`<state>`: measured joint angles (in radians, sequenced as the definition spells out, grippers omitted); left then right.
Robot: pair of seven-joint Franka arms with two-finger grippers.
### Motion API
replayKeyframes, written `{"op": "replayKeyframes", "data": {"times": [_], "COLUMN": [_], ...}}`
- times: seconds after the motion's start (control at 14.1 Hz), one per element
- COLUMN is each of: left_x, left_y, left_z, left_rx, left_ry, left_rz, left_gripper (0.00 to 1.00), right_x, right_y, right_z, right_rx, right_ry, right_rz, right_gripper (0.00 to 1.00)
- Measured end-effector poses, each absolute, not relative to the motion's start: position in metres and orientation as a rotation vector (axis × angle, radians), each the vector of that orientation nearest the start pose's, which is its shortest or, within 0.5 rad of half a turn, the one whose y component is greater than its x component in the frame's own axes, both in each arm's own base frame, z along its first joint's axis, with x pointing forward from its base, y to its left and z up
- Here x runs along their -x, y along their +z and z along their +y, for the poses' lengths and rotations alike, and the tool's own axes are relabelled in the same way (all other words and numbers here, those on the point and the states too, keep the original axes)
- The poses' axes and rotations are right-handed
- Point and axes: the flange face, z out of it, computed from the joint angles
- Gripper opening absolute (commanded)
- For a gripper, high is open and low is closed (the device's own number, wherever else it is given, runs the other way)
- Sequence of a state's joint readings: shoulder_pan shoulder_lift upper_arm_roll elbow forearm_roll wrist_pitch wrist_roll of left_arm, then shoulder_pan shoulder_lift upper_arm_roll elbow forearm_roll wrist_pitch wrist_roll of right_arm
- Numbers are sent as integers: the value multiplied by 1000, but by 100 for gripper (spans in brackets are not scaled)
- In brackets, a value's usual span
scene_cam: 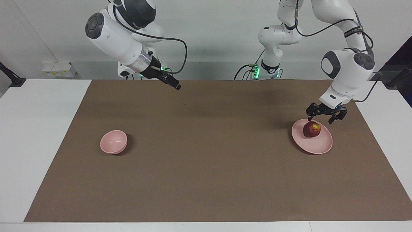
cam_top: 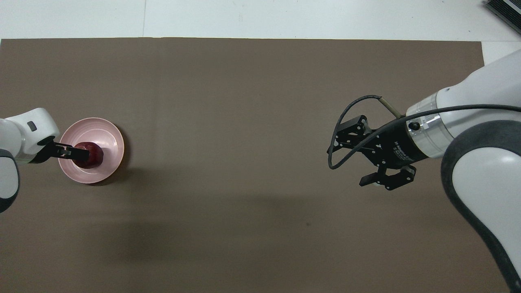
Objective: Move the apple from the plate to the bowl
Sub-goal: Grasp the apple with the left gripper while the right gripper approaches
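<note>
Apple (scene_cam: 311, 129) sits on plate (scene_cam: 317, 145) toward the left arm's end of the bench (scene_cam: 206, 180). Left gripper (scene_cam: 320, 118) hangs just above the apple, fingers (scene_cam: 310, 115) spread. Bowl (scene_cam: 113, 141) sits well apart. Right gripper (scene_cam: 175, 84) waits aloft.

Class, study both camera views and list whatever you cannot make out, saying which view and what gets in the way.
- Bowl: absent from the overhead view; the right arm's pincer and wrist cover that spot.
- Apple: in the overhead view the left pincer hides part of it.
- Contact between left pincer and apple: neither view settles it.
- Plate: left rim partly hidden by the left pincer, overhead view.
</note>
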<state>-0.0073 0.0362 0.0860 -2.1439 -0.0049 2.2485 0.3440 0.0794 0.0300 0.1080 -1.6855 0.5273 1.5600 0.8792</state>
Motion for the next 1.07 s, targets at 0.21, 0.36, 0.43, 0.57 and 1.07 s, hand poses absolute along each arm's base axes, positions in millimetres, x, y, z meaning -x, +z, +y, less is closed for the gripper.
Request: {"op": "replayKeyframes", "data": {"times": [0.21,0.36,0.43,0.57,1.07], "left_x": [-555,-557,-557,-556,-555], "left_y": [370,359,355,350,349], "left_z": [42,42,42,43,42], "left_rx": [3093,3094,3095,3097,3092], "left_ry": [-115,-105,-97,-82,-81], "left_rz": [414,413,412,410,451], "left_gripper": [100,100,100,83,0], "right_x": [-537,-538,-540,-543,-543], "right_y": [556,541,535,525,516], "right_z": [163,170,172,180,237], "right_rx": [2445,2376,2334,2252,2078], "right_ry": [653,734,751,765,790], "right_rz": [1039,1102,1136,1211,1396], "right_gripper": [100,100,100,100,100]}}
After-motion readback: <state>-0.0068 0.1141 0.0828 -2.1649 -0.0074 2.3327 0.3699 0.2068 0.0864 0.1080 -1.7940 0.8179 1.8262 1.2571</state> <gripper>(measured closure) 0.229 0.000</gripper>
